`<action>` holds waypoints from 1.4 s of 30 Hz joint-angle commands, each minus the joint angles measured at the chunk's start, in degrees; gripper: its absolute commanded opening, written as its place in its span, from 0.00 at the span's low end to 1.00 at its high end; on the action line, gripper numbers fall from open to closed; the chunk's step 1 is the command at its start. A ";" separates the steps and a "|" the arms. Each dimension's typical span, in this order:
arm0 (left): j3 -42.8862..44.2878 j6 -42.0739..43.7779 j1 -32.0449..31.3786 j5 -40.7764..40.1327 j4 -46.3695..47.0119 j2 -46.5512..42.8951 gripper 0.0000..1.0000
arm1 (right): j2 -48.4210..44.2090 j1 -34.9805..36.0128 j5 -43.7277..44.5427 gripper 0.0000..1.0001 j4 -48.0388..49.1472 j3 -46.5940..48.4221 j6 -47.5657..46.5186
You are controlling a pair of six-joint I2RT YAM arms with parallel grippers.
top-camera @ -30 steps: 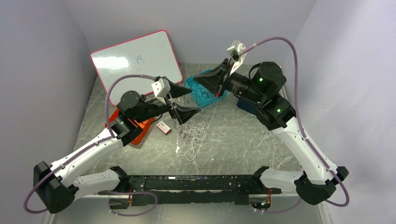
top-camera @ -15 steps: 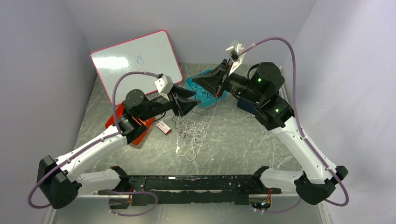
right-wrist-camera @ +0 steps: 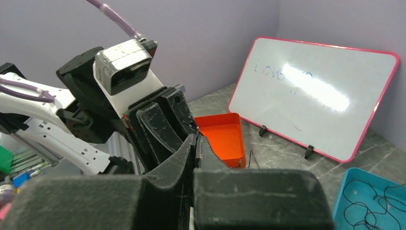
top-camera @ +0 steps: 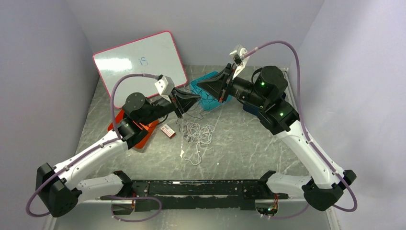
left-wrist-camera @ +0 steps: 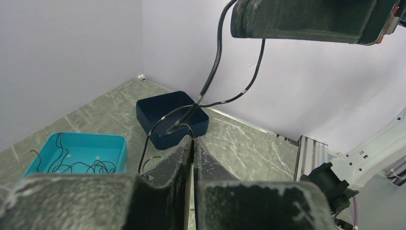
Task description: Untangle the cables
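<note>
Black and thin, one cable [left-wrist-camera: 218, 45] hung in the air as two curving strands, with the right jaws clenched on it above and the left jaws clenched on it below. Both pairs were pressed together at their ribbed, dark tips, above the far middle of the surface [top-camera: 249, 143]. More loose black cables [left-wrist-camera: 76, 166] lay scribbled across the floor of a shallow teal tray [left-wrist-camera: 95, 136] with rounded corners. On the surface nearer the arm bases, the white cables [top-camera: 198, 134] sat in a tangled, loopy heap with one tail trailing nearer still. A deeper dark blue tray [left-wrist-camera: 167, 108] stood beyond the teal one, and a glossy orange tray [right-wrist-camera: 222, 136] lay under the left arm. The surface was grey stone-like, veined with white. A pink-rimmed whiteboard [right-wrist-camera: 311, 96] leaned at the back.
</note>
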 commanded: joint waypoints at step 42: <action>5.48 -11.99 18.91 -47.27 -58.91 -9.57 0.07 | -2.82 0.22 7.58 0.37 1.56 -9.94 -0.94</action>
